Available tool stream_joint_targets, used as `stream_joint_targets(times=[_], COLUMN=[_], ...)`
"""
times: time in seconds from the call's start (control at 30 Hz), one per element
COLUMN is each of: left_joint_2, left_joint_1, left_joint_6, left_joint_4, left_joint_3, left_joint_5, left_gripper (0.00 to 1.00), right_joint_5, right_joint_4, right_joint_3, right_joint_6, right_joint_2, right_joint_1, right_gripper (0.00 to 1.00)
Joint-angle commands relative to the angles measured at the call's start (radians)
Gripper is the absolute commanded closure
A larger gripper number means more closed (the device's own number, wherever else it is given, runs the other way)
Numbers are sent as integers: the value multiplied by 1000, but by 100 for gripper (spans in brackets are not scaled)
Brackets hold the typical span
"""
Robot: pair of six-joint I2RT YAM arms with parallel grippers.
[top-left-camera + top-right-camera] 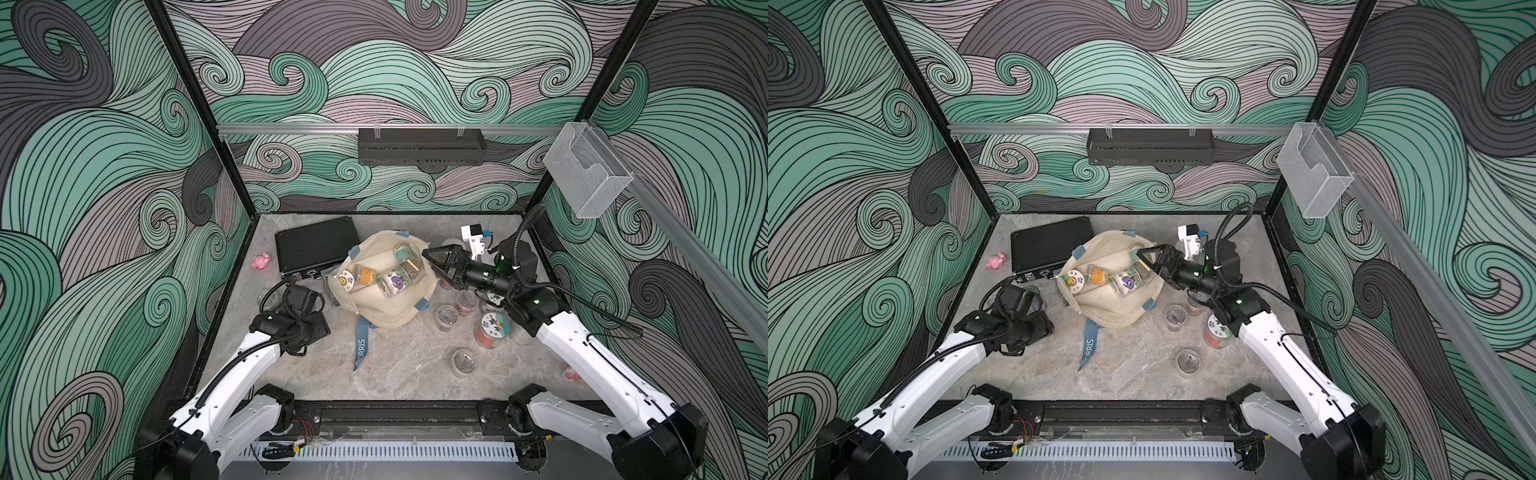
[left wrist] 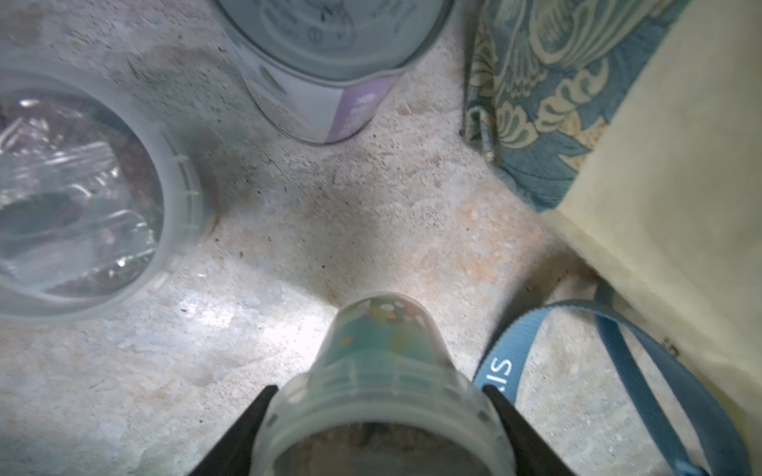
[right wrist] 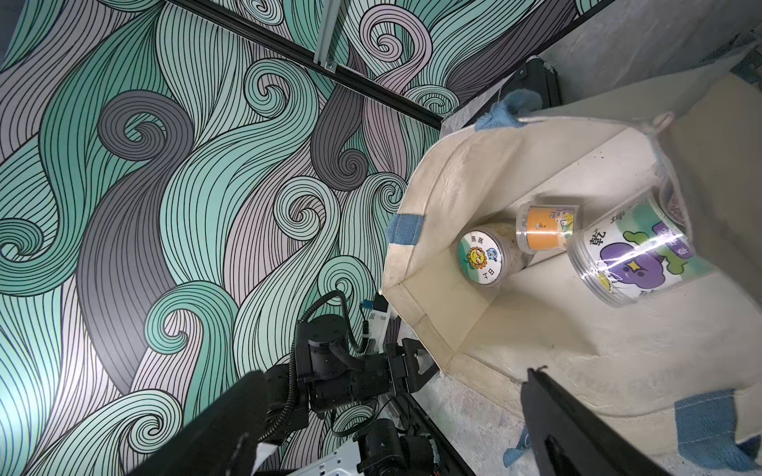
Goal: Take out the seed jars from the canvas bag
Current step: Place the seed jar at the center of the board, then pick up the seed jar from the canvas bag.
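Note:
The cream canvas bag (image 1: 395,309) (image 1: 1117,309) lies in the middle of the table with its mouth open. Inside lie several seed jars: one with a flower-sticker lid (image 1: 345,279) (image 3: 480,257), an orange-label one (image 1: 365,275) (image 3: 546,228), and a purple-label one (image 1: 395,282) (image 3: 635,255). My right gripper (image 1: 436,259) (image 3: 391,408) hangs open at the bag's right rim, holding nothing. In the left wrist view my left gripper (image 2: 381,395) is opening around a small clear seed jar (image 2: 383,350), lid end between the fingers, left of the bag. I cannot tell whether this jar touches the tabletop.
Several jars stand on the table right of the bag (image 1: 446,318) (image 1: 492,330) (image 1: 463,361). Two more jars (image 2: 78,198) (image 2: 321,62) stand near the left gripper. A black ribbed case (image 1: 316,245) and a pink toy (image 1: 261,261) lie at the back left. The blue strap (image 1: 360,347) trails forward.

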Motion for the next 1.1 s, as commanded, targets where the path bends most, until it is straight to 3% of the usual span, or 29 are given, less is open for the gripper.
stream_joint_targets(times=[0.0, 0.23, 0.47, 0.53, 0.73, 0.9, 1.07], left_joint_2=[46, 163, 222, 224, 94, -77, -118], left_joint_1=[7, 9, 10, 10, 8, 4, -3], left_joint_6=[-21, -30, -26, -25, 2, 77, 130], left_joint_4=[14, -12, -76, -111, -224, -213, -143], left_joint_3=[31, 69, 127, 151, 236, 292, 348], left_joint_5=[-96, -136, -106, -105, -82, -21, 53], left_gripper=[31, 30, 7, 5, 3, 1, 1], right_joint_5=[-23, -31, -30, -26, 6, 75, 244], right_joint_4=[9, 14, -4, -19, -111, -222, -394], right_joint_3=[-19, -25, -29, -27, -4, 49, 152], right_joint_6=[-13, -14, -31, -44, -122, -231, -410], right_joint_2=[-9, -3, 3, 2, 1, 24, 103], right_joint_1=[-12, -19, -19, -19, -14, 29, 144], right_gripper=[1, 1, 1, 1, 1, 2, 3])
